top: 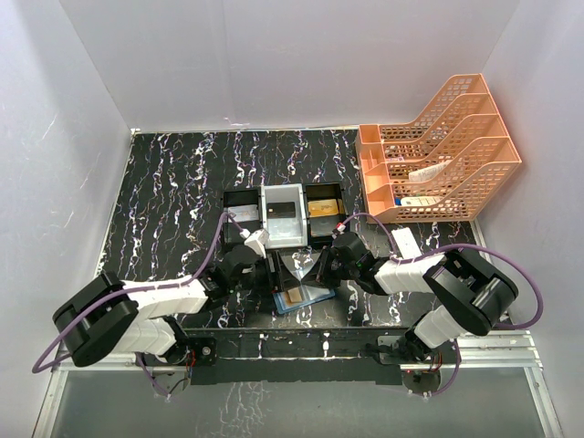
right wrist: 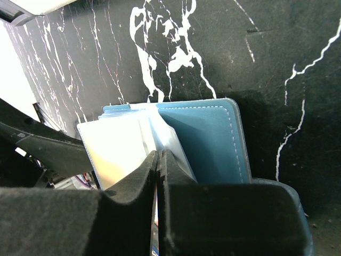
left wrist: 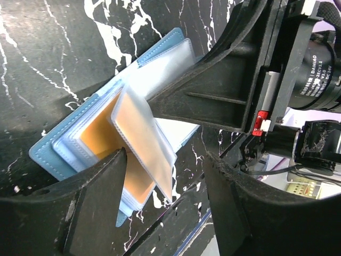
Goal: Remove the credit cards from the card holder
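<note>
Where the card holder [top: 301, 290] lies, from above: open at the middle of the desk's [top: 173, 201] near edge, between the two wrists.
Left arm [top: 173, 297]: reaches in from the near left corner, its head just left of the holder.
Right arm [top: 411, 269]: reaches in from the near right corner, its head touching the holder's right side.
Tray [top: 283, 189]: three compartments, just beyond the holder toward the far edge; a dark card [top: 281, 209] in the middle one, a loose gold-tan card [top: 321, 207] in the right one.
Orange file rack [top: 447, 151]: at the far right corner.

Left wrist view, card holder [left wrist: 48, 152]: blue cover flat on the desk, clear sleeves fanned up.
Pocketed gold-tan card [left wrist: 98, 136]: inside a sleeve lying flat.
Raised sleeve [left wrist: 144, 133]: tilted up, gold-tan inside, its lower corner in the gap between the left fingers [left wrist: 96, 208].
Left jaws: spread, nothing pinched.
Right fingers [left wrist: 213, 101]: come in from the right and meet the sleeves at their tips.

Right wrist view, card holder [right wrist: 208, 138]: blue cover open on the desk, directly ahead of the fingers [right wrist: 213, 213].
Right jaws: pressed together, pinching a clear sleeve [right wrist: 120, 149] at its edge; which leaf exactly cannot be told.
</note>
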Robot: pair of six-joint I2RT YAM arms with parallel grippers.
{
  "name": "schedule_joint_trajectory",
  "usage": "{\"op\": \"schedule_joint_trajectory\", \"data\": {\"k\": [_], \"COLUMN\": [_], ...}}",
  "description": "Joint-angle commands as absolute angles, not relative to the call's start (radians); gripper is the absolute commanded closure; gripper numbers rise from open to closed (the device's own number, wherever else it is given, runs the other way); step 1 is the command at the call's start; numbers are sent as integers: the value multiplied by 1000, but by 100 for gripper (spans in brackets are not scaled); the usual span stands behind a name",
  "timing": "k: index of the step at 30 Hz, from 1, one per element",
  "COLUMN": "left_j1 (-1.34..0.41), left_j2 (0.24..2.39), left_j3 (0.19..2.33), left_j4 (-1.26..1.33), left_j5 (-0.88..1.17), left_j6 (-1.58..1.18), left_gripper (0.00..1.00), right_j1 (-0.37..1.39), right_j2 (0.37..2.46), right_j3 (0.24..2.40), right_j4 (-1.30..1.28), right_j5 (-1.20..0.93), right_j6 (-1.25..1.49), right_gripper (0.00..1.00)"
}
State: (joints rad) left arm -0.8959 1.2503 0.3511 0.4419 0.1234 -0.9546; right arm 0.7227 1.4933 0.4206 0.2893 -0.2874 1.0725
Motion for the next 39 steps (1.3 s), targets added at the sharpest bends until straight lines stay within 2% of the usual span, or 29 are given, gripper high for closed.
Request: {"op": "schedule_joint_trajectory", "data": {"k": [1,7,10,17,24,28,34,39], "left_j1": [-899,-900,-905,-907,-907,-906,-908,-908], "left_j2": [1271,1359,1404,1419,1476,1553,1578,1456], "left_j3": [352,396,390,422,458,502,544,541], "left_j4": [536,631,739,680,689,699,694,551], "left_j5": [176,291,316,282,303,348,376,285], "left_j6": [-953,-930,-988,-954,-940,-929,-909,-858], "left_gripper": [43,46,54,54,53,49,42,40], "right_j1": [731,732,732,732,725,696,663,661], "right_j2": [1540,1501,1436,1254,1126,1050,939,921], "right_j3": [375,358,364,418,492,500,485,468], "right_j4": [166,267,282,117,-205,-326,-318,-178], "right_j5": [-226,-288,-299,-247,3,112,84,-66], "right_j6": [1032,1033,1058,1014,996,1008,998,940], "right_gripper": [100,99,94,78,76,76,75,74]}}
